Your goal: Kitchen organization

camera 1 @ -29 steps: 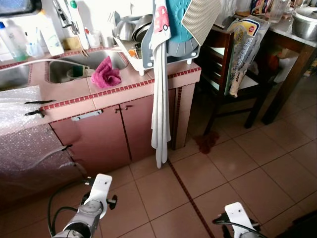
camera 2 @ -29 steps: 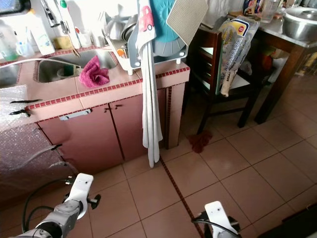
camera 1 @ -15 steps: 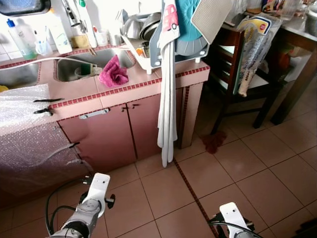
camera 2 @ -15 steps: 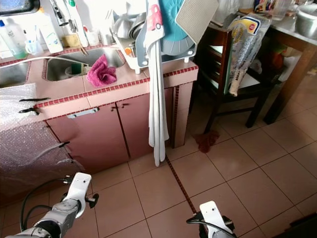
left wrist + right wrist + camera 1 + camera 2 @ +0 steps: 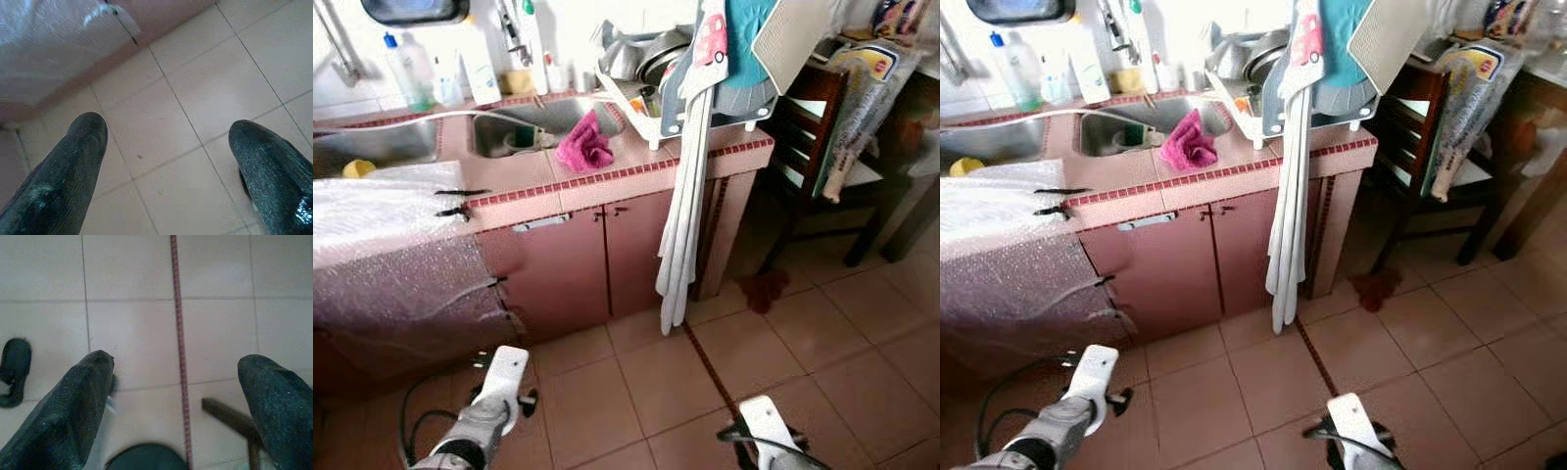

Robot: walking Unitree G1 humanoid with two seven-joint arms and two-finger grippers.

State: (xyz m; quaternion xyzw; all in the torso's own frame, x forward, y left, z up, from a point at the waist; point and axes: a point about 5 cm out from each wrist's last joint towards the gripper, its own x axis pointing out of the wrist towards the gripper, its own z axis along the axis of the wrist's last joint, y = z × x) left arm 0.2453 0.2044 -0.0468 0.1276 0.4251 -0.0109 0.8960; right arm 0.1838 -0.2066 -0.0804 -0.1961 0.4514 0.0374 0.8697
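A counter (image 5: 607, 181) runs along the far side, with 2 cabinet doors (image 5: 607, 250) beneath its front edge. A sink (image 5: 524, 122) is sunk into the counter near its back edge, and a cloth (image 5: 583, 147) lies on the counter just right of the sink. At the counter's right end stands a dish rack (image 5: 690, 83), holding bowls (image 5: 641, 59). A long towel (image 5: 683, 225) hangs from the rack past the counter's front edge, down toward the floor (image 5: 783, 333). Bottles (image 5: 411, 78) stand along the back edge, left of the sink. Bubble wrap (image 5: 391, 245) drapes over the counter's left end and front. Right of the counter stands a chair (image 5: 808, 147), with a bag (image 5: 850, 108) leaning on it. A cloth (image 5: 764, 290) lies on the floor before the chair.
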